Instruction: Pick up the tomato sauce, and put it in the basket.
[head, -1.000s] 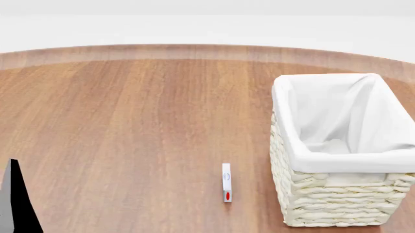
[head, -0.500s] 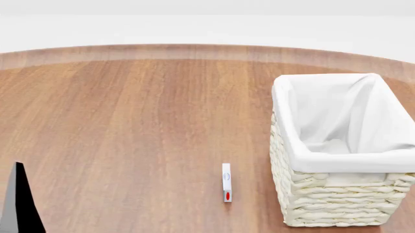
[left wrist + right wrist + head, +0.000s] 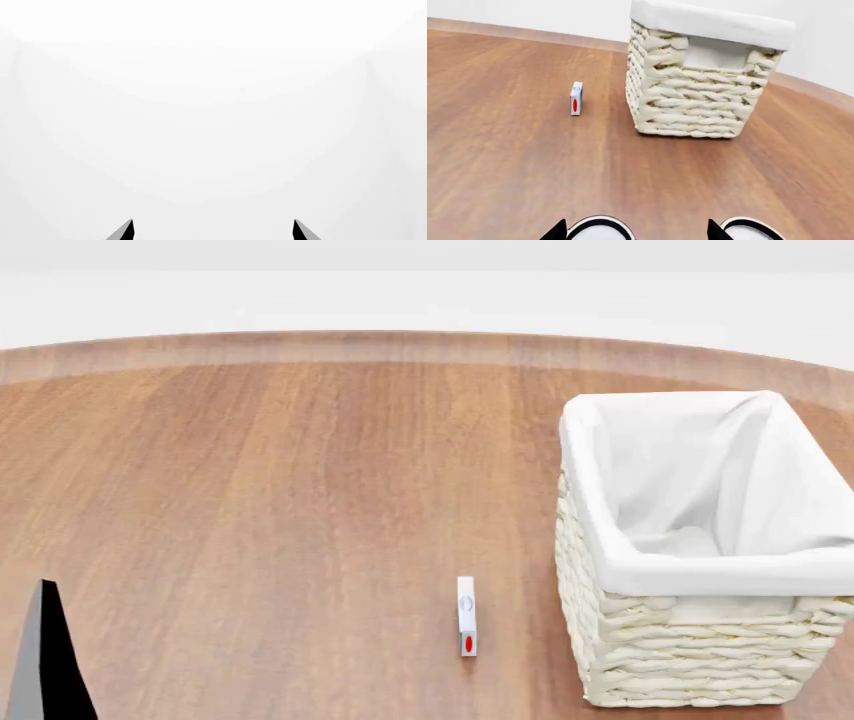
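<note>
the tomato sauce can is not visible in any view, so i cannot say where it is. the inside floor of the basket (image 3: 694, 540) is partly hidden by the white cloth liner; only folds of cloth show there, and the basket's right side is cut off at the edge of the head view. in the right wrist view the basket (image 3: 700, 75) stands on the wooden table (image 3: 294, 490), its top cut off.

a small thin white box (image 3: 466, 615) stands on edge on the table, near the basket's left side but apart from it. it has a red oval mark and a small bluish mark; any writing is too small to read. it shows also in the right wrist view (image 3: 576, 98).

the left gripper (image 3: 212, 231) shows only two dark fingertips, spread apart with nothing between, against a blank white background. in the head view just a dark pointed piece (image 3: 47, 660) of the left arm appears at the lower left corner. the right gripper (image 3: 637, 231) is also released, its two tips wide apart, with two round white, dark-rimmed things at the bottom edge of the view, one of them between the tips.
</note>
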`<state>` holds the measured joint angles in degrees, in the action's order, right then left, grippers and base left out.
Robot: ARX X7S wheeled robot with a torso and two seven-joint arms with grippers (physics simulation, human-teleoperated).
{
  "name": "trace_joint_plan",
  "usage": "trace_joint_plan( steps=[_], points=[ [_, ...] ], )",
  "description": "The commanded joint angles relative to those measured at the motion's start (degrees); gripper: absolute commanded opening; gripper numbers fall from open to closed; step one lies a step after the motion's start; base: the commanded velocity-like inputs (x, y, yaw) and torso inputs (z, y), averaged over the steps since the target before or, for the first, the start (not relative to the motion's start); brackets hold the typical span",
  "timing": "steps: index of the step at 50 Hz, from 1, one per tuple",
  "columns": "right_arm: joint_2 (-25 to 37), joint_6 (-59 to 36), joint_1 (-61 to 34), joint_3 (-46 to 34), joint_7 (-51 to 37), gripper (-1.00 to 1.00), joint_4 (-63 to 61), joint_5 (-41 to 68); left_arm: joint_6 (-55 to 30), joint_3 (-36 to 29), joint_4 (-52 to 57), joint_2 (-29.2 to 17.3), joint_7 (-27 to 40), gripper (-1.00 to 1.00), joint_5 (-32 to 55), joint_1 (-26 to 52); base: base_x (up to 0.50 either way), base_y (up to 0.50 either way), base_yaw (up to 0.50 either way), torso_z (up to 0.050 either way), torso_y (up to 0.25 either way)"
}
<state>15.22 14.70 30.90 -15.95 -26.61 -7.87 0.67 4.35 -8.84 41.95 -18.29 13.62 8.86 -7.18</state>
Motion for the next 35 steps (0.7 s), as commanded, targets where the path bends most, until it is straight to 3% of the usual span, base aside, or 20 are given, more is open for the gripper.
trace_joint_plan(
  steps=[1,35],
  points=[
    [0.3,1.3,0.2,-0.6,0.0,1.00,0.8,0.5,-0.2,-0.3,0.2,-0.3,0.2,1.00,0.0,0.2,0.00,0.00,0.00,0.000,0.000],
    [0.4,2.3,-3.2,-3.3,1.1,1.00,4.4,1.2,1.0,0.2,-1.8,-1.1,1.2,1.00,-0.1,0.1,0.00,0.00,0.00,0.000,0.000]
  ],
)
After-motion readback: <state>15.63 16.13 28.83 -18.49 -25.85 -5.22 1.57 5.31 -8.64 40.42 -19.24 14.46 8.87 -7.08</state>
